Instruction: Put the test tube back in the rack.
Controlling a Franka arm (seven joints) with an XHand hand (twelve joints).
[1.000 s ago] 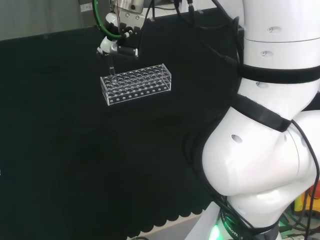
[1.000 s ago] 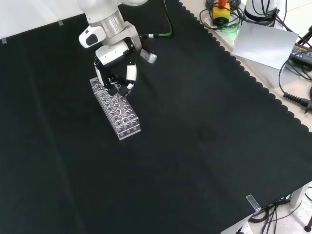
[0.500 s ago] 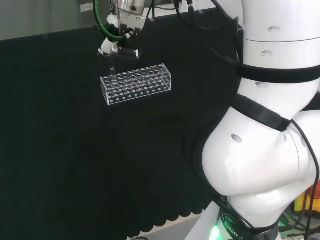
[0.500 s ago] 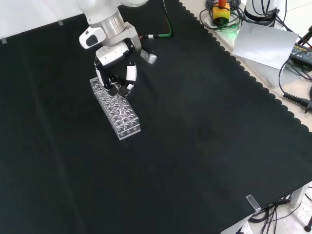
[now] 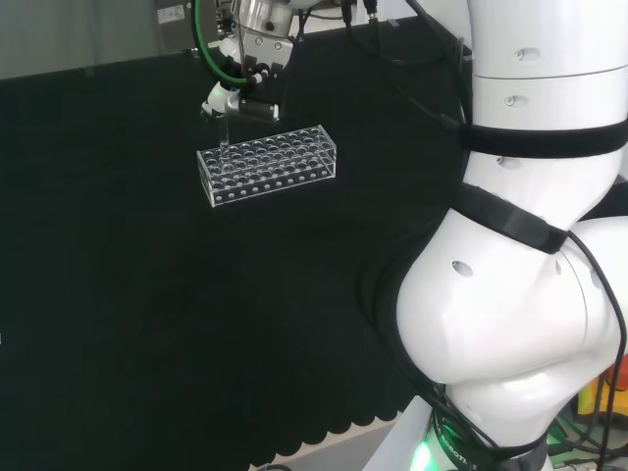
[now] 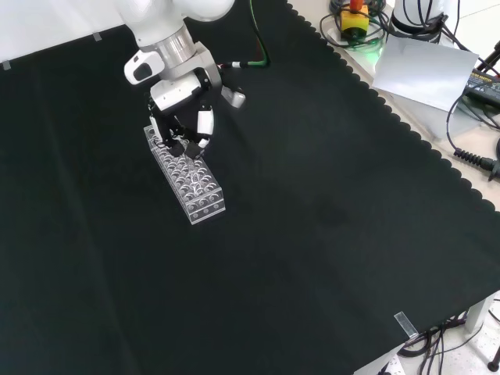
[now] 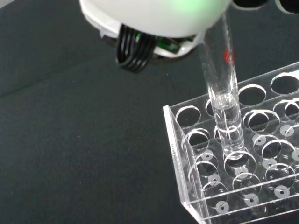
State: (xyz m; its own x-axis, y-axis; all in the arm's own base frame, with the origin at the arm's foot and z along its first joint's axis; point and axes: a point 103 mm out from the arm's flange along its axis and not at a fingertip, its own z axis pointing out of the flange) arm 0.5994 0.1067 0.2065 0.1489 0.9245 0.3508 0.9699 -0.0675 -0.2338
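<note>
The rack [image 5: 268, 165] stands on the worktop [image 5: 147, 324], far and left in the head view. The test tube [image 7: 223, 98] is near the rack's left end, held in the hand [image 6: 181, 117].

The tabletop [image 6: 328, 234] is covered in plain black cloth with a scalloped edge, and on it the rack [image 6: 186, 176] is clear and colourless, its top plate patterned with even rows of round holes that catch white glints. Above the rack, the hand [image 6: 181, 117] is white with black parts, and a green cable [image 5: 208, 39] loops beside it. The test tube [image 7: 222, 88] held in the hand is clear, with a small red mark on its wall.
</note>
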